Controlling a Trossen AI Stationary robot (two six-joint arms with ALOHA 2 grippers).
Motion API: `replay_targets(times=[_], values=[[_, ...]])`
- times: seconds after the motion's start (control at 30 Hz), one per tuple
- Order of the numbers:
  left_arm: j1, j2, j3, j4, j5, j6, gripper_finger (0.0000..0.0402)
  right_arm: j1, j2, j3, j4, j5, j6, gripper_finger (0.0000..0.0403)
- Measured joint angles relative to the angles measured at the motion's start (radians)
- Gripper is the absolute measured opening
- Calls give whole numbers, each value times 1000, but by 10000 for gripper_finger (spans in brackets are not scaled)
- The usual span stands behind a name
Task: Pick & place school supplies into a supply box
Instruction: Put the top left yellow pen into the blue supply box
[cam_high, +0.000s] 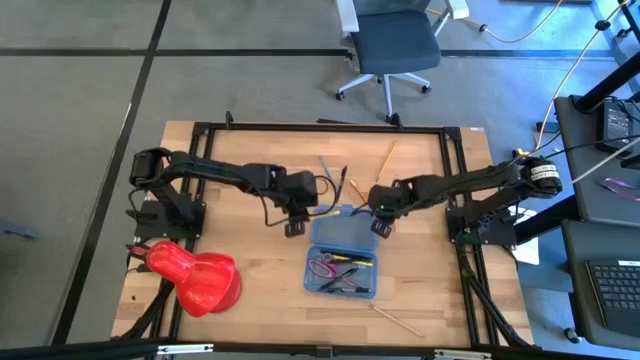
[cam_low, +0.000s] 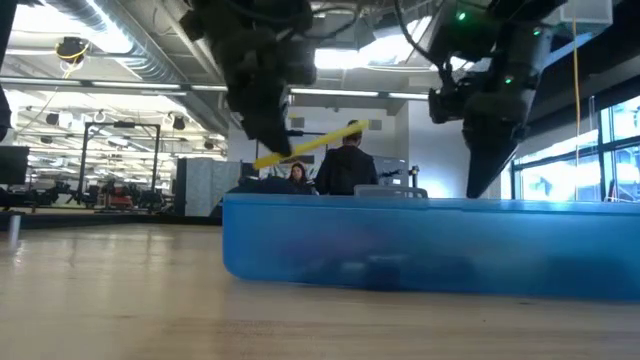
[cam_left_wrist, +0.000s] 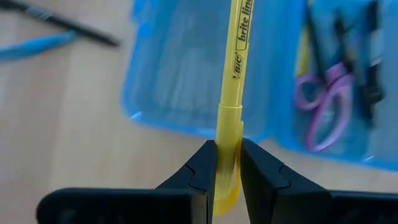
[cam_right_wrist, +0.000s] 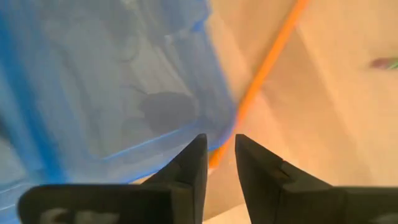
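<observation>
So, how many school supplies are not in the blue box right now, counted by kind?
Pens on the table: 2, a blue pen and a black pen
Pencils on the table: 3
Highlighters: 1, a yellow highlighter in the left gripper
Total: 6

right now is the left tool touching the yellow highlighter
Touching. The left wrist view shows the left tool with both fingers pressed against the yellow highlighter.
</observation>
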Motion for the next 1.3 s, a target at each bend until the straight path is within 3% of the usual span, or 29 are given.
replay_targets(times=[0.47, 0.67, 0.9, 1.07, 1.3], values=[[-189, 43, 0, 218, 27, -214, 43, -223, 0, -1, 65, -20, -320, 87], [-217, 88, 4, 314, 27, -232, 42, -267, 0, -1, 144, -106, -327, 87], [-217, 200, 69, 333, 53, -223, 42, -275, 0, -1, 143, -110, -326, 87], [-241, 292, 139, 282, 111, -214, 43, -274, 0, -1, 139, -110, -324, 87], [-266, 402, 193, 213, 111, -271, 47, -274, 1, -1, 152, -109, -325, 87]])
